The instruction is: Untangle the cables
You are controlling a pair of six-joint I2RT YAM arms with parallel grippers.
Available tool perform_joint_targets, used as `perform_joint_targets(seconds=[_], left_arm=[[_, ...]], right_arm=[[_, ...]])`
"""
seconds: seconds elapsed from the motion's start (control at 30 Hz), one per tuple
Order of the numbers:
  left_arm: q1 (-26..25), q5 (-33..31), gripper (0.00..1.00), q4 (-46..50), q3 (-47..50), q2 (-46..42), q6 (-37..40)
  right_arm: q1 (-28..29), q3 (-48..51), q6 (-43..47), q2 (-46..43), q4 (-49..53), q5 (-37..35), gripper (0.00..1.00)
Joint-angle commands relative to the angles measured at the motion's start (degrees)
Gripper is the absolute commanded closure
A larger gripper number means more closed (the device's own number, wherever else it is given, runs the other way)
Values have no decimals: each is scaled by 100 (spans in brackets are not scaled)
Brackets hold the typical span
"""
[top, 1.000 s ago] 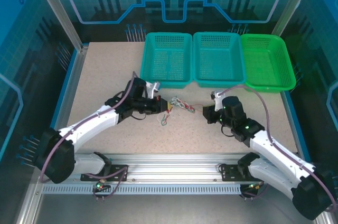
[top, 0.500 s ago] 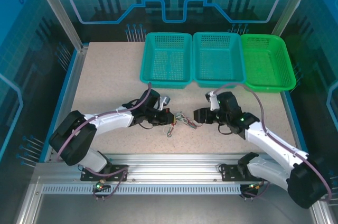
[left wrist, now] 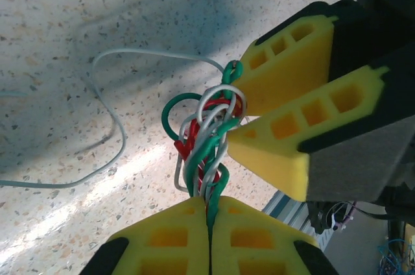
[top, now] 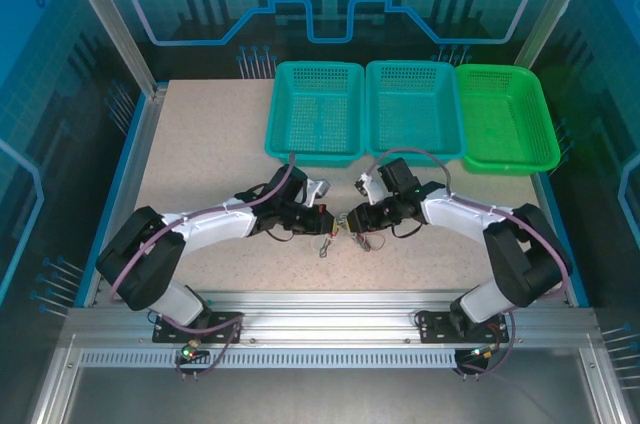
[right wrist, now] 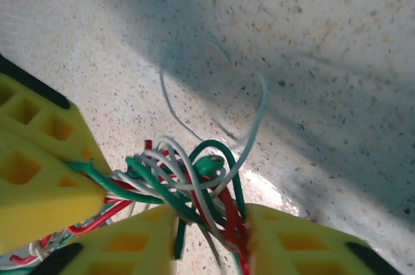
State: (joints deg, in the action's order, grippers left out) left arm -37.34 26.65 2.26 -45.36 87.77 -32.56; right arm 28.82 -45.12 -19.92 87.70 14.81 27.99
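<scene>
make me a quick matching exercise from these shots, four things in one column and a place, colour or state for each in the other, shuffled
Things:
1. left tool
2. right tool
3. cables
4. bright green basket

Descriptions:
A. empty, at the far right
B. open, straddling the bundle
C. shut on the bundle
D. red, white and green, tangled together

Pairs: 1-C, 2-B, 3-D, 4-A
</scene>
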Motion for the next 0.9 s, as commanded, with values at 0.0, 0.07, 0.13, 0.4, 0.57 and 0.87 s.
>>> perform_joint_targets(seconds=[0.0, 0.07, 0.13, 0.4, 0.57, 0.87], left_arm=[[-33, 38, 100, 2, -137, -15, 186], [-27, -237, 100, 228, -124, -82, 193], [-18, -782, 100, 642, -61, -215, 183], [214, -1931, 100, 1732, 476, -419, 36], [205, -1861, 98, 1524, 491, -321, 21], [122, -1037, 97, 971, 133, 45, 428]], right_arm=[[19, -173, 27, 111, -103, -114, 98], [-5, -139, -41, 10, -86, -498, 100], [-123, -54, -152, -129, 72, -955, 100], [-1303, 254, -911, -755, 1461, -2856, 100], [-1475, 221, -731, -805, 1402, -2581, 100], [-251, -150, 16, -1377, 406, -755, 47]])
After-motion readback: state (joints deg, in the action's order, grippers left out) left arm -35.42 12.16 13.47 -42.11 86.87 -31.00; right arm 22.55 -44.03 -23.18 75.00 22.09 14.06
